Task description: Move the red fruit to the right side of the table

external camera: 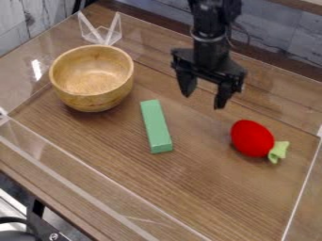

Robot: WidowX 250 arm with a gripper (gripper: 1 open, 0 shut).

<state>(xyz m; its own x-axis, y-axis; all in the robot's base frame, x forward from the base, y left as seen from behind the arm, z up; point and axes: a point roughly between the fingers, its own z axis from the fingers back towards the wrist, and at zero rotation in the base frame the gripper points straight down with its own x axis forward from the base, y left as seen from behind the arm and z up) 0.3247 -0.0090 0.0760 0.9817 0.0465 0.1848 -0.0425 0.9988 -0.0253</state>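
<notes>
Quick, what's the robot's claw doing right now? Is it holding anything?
Gripper: open and holding nothing; the small red toy strawberry with the green stem lies apart from it on the brown wooden table.

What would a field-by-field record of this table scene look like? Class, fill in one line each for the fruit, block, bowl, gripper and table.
red fruit: lying on the right part of the table, green stem pointing right, untouched
green block: flat near the centre, left of the fruit
wooden bowl: upright, far left, looks empty
gripper: open, pointing down, above the table between block and fruit, holding nothing
table: wood-grain top with clear low walls
</notes>
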